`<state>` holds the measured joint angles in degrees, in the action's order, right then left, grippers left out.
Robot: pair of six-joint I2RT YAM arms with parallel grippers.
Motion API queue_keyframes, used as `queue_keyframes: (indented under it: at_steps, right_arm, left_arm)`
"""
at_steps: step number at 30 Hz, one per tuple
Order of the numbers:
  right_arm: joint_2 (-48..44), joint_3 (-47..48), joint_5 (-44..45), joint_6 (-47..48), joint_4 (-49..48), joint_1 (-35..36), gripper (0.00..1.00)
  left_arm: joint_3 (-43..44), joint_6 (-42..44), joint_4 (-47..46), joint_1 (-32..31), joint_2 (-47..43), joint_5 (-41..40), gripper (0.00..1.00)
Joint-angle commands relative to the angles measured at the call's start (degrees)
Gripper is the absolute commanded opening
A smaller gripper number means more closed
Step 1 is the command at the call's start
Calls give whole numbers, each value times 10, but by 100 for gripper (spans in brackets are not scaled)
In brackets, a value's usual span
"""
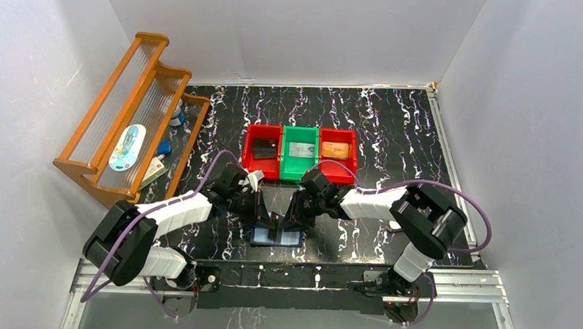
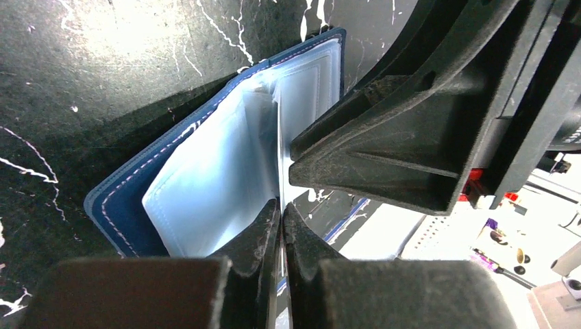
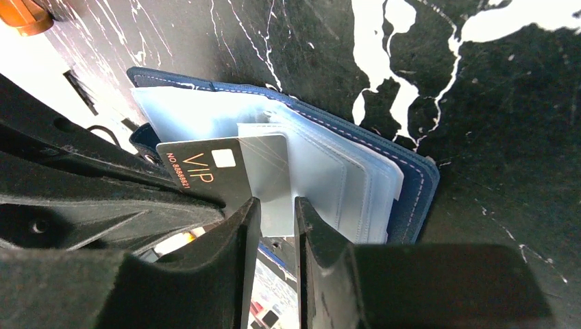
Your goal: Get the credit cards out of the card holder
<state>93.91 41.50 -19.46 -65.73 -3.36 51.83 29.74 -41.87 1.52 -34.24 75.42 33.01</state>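
Note:
The navy card holder (image 3: 411,192) lies open near the table's front edge, its pale sleeves (image 2: 212,185) fanned upward. A black credit card (image 3: 205,168) marked VIP sticks out of one sleeve to the left. My left gripper (image 2: 281,205) is shut on it, and the card shows there as a thin edge. My right gripper (image 3: 276,203) sits at that same sleeve, jaws a narrow gap apart, with the clear sleeve showing in the gap. I cannot tell whether it grips the sleeve. From above, the left gripper (image 1: 267,226) and right gripper (image 1: 290,224) meet over the card holder (image 1: 260,239).
Three bins stand in a row behind: a red bin (image 1: 263,128) with a dark card, a green bin (image 1: 301,129) with a silver-grey card, and a red bin (image 1: 353,156) with an orange card. A wooden rack (image 1: 122,122) leans at the far left.

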Motion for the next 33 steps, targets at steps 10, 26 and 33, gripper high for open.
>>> queue_keyframes:
  at_steps: [10, 26, 33]
  right_arm:
    - [-25, -2, 28, 9, -8, 2, 34]
    - [-189, -86, 137, -6, -64, 1, 50]
    - [-246, -121, 187, -24, -65, -1, 64]
  left_arm:
    - [48, 53, 84, -1, -24, -41, 0]
    - [85, 190, 123, -1, -136, -128, 0]
    - [81, 303, 124, -3, -213, -165, 0]
